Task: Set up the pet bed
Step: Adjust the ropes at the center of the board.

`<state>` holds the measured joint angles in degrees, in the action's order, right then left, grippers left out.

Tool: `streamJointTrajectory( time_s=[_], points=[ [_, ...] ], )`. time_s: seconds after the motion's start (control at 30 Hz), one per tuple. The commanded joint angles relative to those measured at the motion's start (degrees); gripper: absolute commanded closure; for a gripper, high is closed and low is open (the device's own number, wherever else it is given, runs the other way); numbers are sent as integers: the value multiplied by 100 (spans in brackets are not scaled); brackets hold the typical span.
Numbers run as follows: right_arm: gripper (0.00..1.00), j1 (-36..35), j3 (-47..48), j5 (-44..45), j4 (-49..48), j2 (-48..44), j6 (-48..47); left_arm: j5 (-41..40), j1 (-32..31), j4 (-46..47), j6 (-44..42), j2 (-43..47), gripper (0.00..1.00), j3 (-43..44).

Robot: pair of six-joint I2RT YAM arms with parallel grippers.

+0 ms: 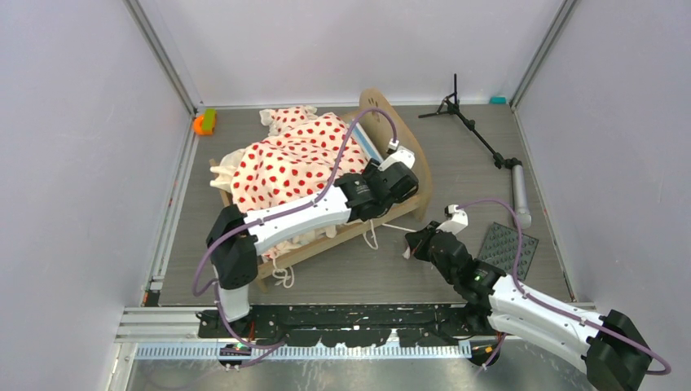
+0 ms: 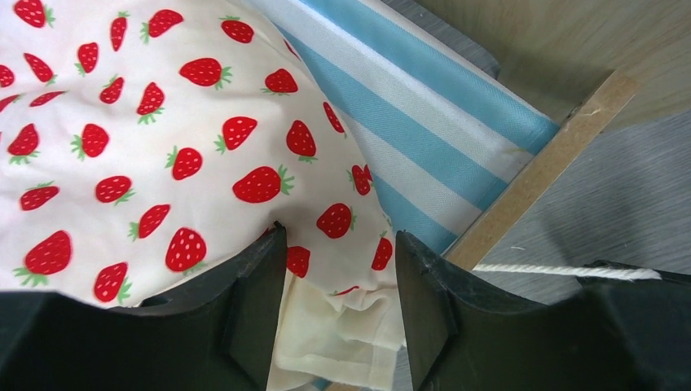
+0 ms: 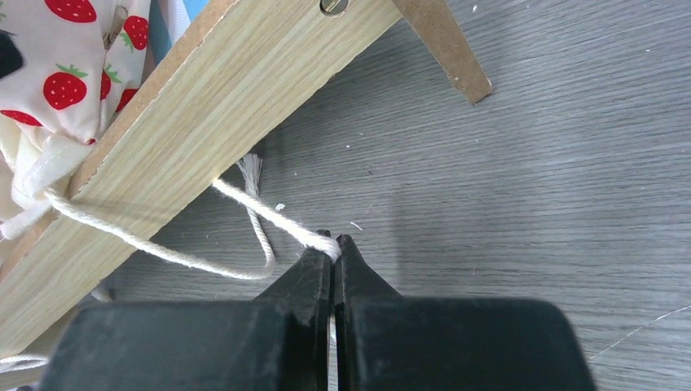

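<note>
- Lab robot cell: plain pale panels [image 1: 73, 163] wall in the grey table [image 1: 350, 277].
- Aluminium posts [image 1: 163, 57] at the upper corners; black tripod stand [image 1: 477, 134] at upper right.

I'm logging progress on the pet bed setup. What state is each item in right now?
bed frame: standing upright.
striped mattress: in the frame, partly uncovered.
strawberry-print bedding: bunched over the mattress.
left gripper: open above the bedding's edge.
right gripper: shut on the white cord.
white cord: pinched, pulled taut from the bed frame.
tripod stand: lying flat.
</note>
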<state>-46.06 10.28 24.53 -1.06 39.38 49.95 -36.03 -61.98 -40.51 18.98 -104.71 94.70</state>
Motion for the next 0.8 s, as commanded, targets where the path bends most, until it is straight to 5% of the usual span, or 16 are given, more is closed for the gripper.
streamJointTrajectory(
  time_s=[0.0,0.17,0.4,0.77],
  points=[
    [100,0,5,188,-123,-43,97,-15,46,109,152,-214,47,150],
    [100,1,-4,199,-87,-78,105,204,164,189,260,-329,49,26],
    [100,1,-17,215,-88,-94,116,243,252,248,257,-316,98,-1],
    [100,1,142,997,384,-387,283,885,547,702,654,-233,100,271]
  ],
)
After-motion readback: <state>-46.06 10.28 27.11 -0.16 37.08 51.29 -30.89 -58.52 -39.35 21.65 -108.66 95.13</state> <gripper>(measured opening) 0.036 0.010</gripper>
